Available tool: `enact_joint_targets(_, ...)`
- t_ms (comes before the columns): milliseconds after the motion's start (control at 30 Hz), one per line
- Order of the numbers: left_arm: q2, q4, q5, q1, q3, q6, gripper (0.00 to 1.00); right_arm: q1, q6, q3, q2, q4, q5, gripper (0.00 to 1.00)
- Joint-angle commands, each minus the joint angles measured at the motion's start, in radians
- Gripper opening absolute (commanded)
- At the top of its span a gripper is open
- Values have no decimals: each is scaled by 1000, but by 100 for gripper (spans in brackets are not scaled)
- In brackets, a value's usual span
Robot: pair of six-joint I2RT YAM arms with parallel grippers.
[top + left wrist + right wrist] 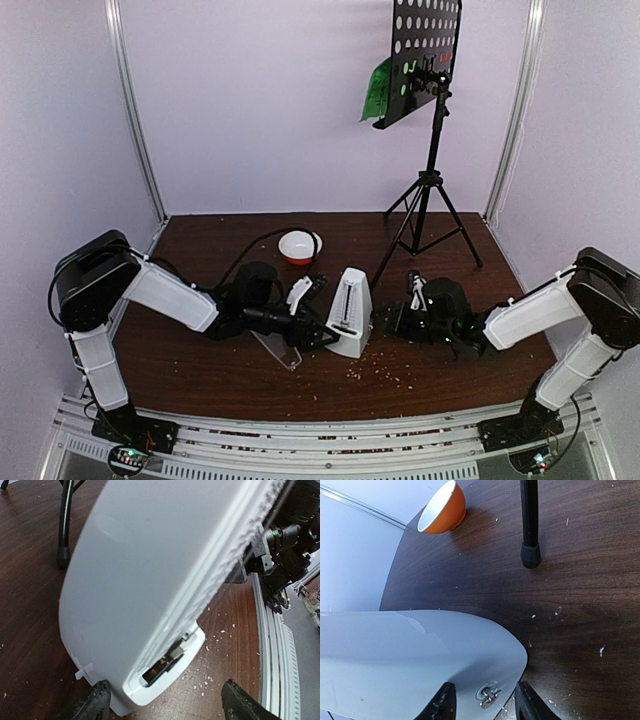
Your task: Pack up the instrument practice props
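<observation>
The white pyramid metronome stands upright mid-table, between my two grippers. My left gripper is at its left side, open; in the left wrist view its fingertips straddle the base of the metronome, and the right one stands well clear of it. My right gripper is at the metronome's right side, open, its fingers on either side of the metal winding key without touching it. The clear wedge cover lies flat on the table. The black music stand stands behind, with green pages on its desk.
A white-and-orange bowl sits behind the metronome and also shows in the right wrist view. A rubber-tipped tripod leg stands just beyond the right gripper. Small crumbs are scattered over the brown table.
</observation>
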Motion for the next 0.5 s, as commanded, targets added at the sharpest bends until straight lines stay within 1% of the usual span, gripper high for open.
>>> enact_joint_targets(0, -9, 54, 67, -32, -14, -5, 80, 7, -25, 42, 23, 29, 0, 42)
enact_joint_targets(200, -3, 63, 87, -51, -10, -8, 79, 7, -46, 63, 55, 36, -4, 45)
enact_joint_targets(300, -6, 67, 75, -53, -11, -12, 79, 7, -60, 72, 65, 37, -6, 46)
enact_joint_targets(400, -41, 71, 30, -53, -25, -8, 80, 7, -72, 70, 54, 33, 5, 49)
enact_joint_targets(467, -91, 59, -37, -54, -46, -4, 81, 6, -88, 67, 33, 18, 25, 54)
